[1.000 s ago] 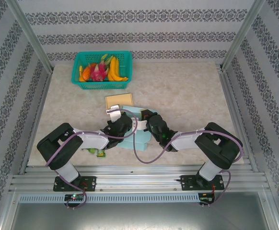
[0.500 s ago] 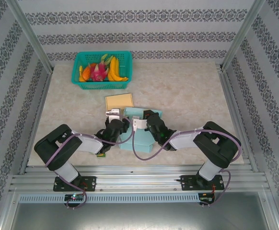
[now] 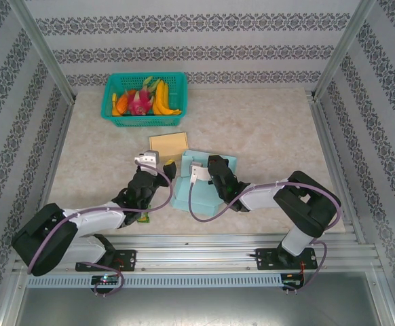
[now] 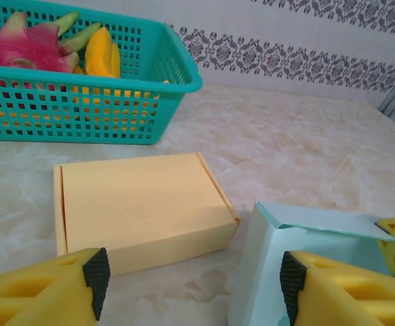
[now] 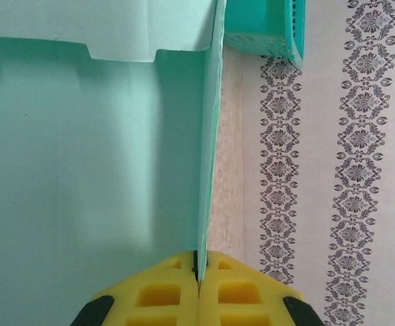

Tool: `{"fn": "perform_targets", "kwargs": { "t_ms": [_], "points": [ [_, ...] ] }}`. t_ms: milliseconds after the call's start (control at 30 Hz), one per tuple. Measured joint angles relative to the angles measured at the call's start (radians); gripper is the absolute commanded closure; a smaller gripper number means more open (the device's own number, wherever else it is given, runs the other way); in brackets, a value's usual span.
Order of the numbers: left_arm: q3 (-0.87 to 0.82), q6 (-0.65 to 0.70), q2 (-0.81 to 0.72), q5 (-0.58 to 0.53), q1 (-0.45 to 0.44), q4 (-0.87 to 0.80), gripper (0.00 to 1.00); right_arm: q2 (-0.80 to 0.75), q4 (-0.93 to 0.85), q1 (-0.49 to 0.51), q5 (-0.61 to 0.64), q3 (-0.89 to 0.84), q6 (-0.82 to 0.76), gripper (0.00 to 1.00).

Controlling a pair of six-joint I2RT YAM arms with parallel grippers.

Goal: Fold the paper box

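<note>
The table lay bare at its back right, free for passage. On the left, the basket stood at the far edge, the tan box near it, and the teal box just beside that, a narrow gap between them.

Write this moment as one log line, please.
step: folding blue box | left gripper: open, holding nothing | right gripper: shut on its wall | yellow box: closed, near basket

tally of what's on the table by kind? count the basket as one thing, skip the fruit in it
Paper boxes: 2 (tan box, closed; pale teal box, part-folded)
Baskets: 1 (teal basket)
Unidentified: 1 (small green item near the front edge, too hidden to name)
Total: 4
</note>
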Motion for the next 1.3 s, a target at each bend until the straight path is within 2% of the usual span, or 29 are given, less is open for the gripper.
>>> {"fn": "perform_targets", "kwargs": {
  "t_ms": [200, 367, 533, 900, 1100, 1300],
  "points": [
    [0.071, 0.004, 0.163, 0.173, 0.089, -0.037, 0.3, 0.0, 0.0, 0.0, -0.001, 0.0, 0.017, 1.0],
    [0.105, -0.001, 0.278, 0.291, 0.099, -0.011, 0.32, 0.0, 0.0, 0.0, -0.002, 0.0, 0.021, 1.0],
    [0.164, -0.012, 0.356, 0.349, 0.098, 0.003, 0.38, 0.0, 0.0, 0.0, -0.002, 0.0, 0.021, 1.0],
    [0.275, -0.016, 0.474, 0.281, 0.071, 0.003, 0.56, 0.0, -0.016, 0.007, 0.002, 0.008, 0.066, 1.0],
    [0.309, -0.022, 0.523, 0.156, 0.039, 0.002, 0.73, 0.002, -0.055, 0.025, 0.02, 0.034, 0.096, 1.0],
    [0.344, -0.069, 0.552, 0.0, 0.004, -0.014, 0.8, 0.015, -0.061, 0.032, 0.025, 0.054, 0.117, 1.0]
  ]
}}
